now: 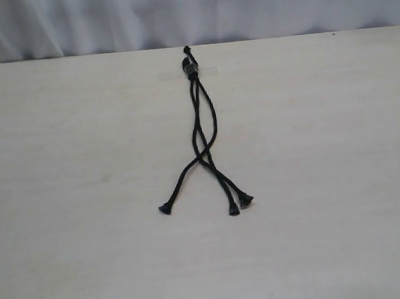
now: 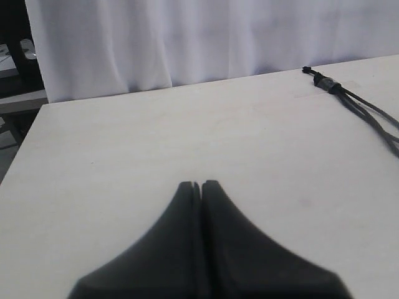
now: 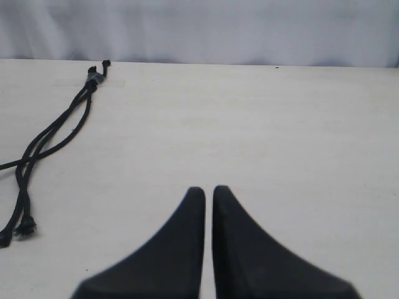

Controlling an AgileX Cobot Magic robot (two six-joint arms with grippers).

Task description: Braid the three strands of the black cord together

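The black cord lies flat on the pale bench, its bound end pinned under a strip of clear tape, a short stub poking beyond it. From there the three strands run toward the robot, crossing once about two thirds of the way down; one flared tip splays off alone, and the other two tips lie just beside each other.

Neither hand touches the cord. The left hand has its fingers pressed together on nothing, with the bound end ahead of it and off toward the right arm's side. The right hand shows only a thin slit between its fingers, empty too, with the strands ahead and off toward the left arm's side.

Apart from that single loose crossing, braiding looks barely begun. The next move likely calls for both hands to spread, travel inward to the free tips, and each pinch one outer strand so one can be lifted over the middle one.
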